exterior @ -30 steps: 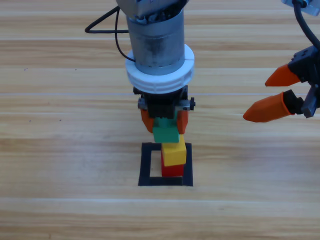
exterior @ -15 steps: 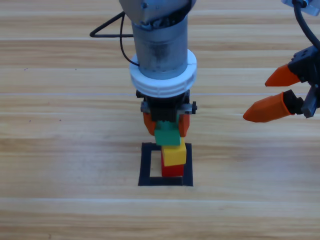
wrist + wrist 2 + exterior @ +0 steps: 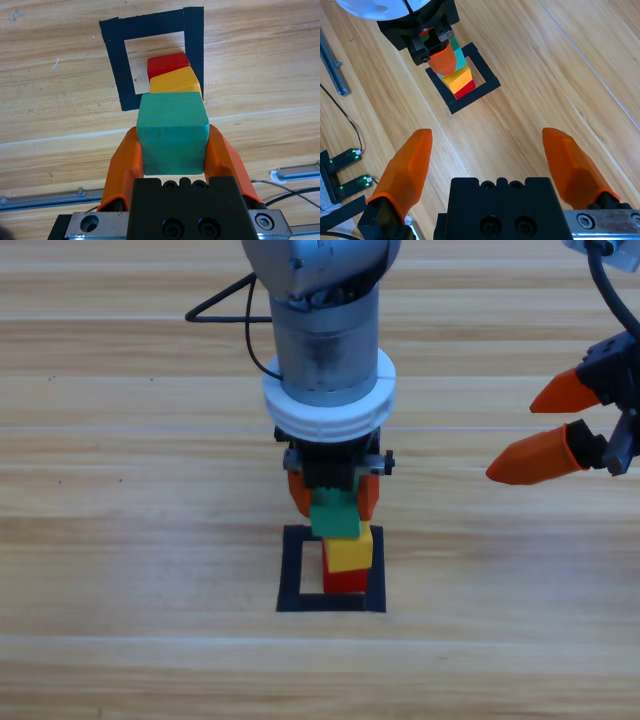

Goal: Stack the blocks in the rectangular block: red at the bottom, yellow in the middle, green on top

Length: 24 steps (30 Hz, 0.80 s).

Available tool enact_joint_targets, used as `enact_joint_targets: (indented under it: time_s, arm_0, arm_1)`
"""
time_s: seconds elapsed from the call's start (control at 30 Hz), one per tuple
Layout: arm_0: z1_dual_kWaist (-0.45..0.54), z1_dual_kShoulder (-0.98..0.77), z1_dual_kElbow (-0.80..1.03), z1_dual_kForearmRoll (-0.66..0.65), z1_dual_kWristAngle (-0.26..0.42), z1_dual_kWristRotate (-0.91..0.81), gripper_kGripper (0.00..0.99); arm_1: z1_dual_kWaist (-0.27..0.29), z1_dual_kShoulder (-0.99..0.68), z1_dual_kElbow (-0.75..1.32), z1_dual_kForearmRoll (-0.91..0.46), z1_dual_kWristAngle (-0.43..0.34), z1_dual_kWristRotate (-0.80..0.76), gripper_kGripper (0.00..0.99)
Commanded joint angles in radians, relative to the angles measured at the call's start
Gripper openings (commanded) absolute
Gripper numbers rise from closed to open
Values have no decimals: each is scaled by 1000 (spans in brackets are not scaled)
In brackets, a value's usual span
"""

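Three cubes in all, one of each colour. The red cube (image 3: 345, 581) sits on the table (image 3: 120, 540) inside the black tape rectangle (image 3: 292, 570), pushed toward its right side, with the yellow cube (image 3: 349, 549) resting squarely on top of it. The green cube (image 3: 334, 515) is clamped between the two orange jaws of the left end effector (image 3: 333, 496), held above the yellow one and overlapping its upper-left part from overhead; whether they touch I cannot tell. The right end effector (image 3: 545, 430) hangs off at the right edge, well apart from the stack, jaws spread wide and holding nothing.
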Motion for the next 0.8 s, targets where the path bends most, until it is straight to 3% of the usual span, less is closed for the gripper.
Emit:
enact_joint_targets:
  time_s: [0.03,0.8]
  arm_0:
    - [-21,47,-18,10,-2,9,0]
    - [-21,81,-34,10,1,13,2]
  arm_1:
    - [-25,-1,17,17,5,12,969]
    - [-25,8,17,17,8,10,969]
